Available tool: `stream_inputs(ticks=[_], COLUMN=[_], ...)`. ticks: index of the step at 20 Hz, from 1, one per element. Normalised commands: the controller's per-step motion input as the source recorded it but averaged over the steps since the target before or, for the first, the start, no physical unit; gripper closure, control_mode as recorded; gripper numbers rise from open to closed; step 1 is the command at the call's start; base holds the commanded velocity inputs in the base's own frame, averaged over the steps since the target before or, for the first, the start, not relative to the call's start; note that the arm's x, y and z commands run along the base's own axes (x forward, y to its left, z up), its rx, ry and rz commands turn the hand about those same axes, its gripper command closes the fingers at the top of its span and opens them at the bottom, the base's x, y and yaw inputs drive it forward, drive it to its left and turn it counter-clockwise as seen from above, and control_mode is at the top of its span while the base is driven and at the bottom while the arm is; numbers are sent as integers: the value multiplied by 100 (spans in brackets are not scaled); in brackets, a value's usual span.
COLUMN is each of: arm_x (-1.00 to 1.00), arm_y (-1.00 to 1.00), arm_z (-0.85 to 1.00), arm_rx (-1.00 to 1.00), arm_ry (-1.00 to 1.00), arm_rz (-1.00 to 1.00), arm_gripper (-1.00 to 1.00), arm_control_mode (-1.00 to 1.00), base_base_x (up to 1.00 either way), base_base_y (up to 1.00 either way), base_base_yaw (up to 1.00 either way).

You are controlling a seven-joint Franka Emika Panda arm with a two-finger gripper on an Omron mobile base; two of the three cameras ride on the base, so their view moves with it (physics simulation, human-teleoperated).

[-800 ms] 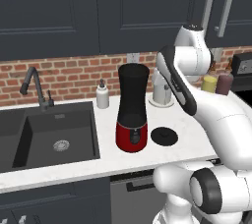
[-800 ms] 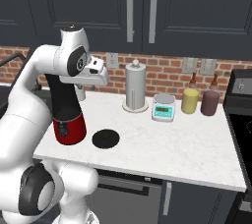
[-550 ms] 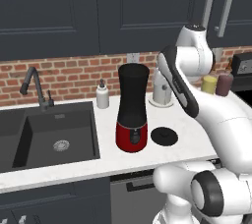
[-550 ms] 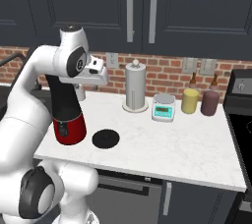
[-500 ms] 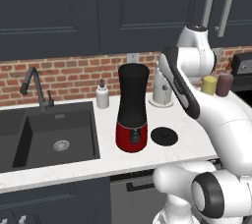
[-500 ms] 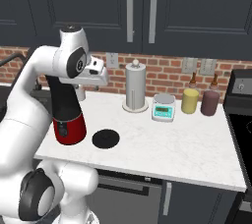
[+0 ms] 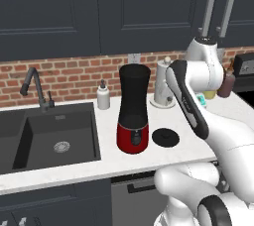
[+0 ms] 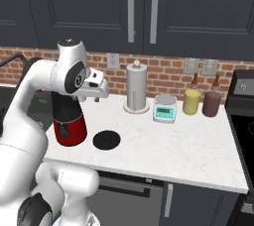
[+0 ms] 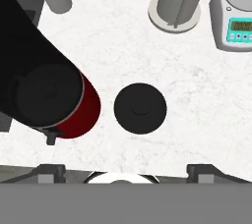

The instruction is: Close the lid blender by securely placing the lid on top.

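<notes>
Claw [image 9: 123,171] spread wide, empty, hovering high above lid [image 9: 140,108]. Moved lower over the last second; lid flat on worktop [image 9: 197,120] beside blender [image 9: 47,95], grasp not begun.

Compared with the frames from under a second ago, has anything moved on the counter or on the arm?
Only the arm has moved. The gripper hangs high above the counter, but lower than before. The lid still lies flat on the counter beside the blender, untouched, and the blender jar remains uncovered.
</notes>
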Motion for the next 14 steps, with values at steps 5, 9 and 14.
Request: stream_inputs(ticks=[5,9,14], arm_x=[-17,0,0], arm_y=[0,0,0], arm_z=[-35,-43,-48], arm_rx=[0,-1,-2], arm_ry=[0,10,13], arm_rz=[0,0,0], arm_gripper=[-100,-100,-100], arm_control_mode=[-100,-100,-100], base_base_x=[0,0,0], base_base_y=[0,0,0], base_base_yaw=[0,0,0])
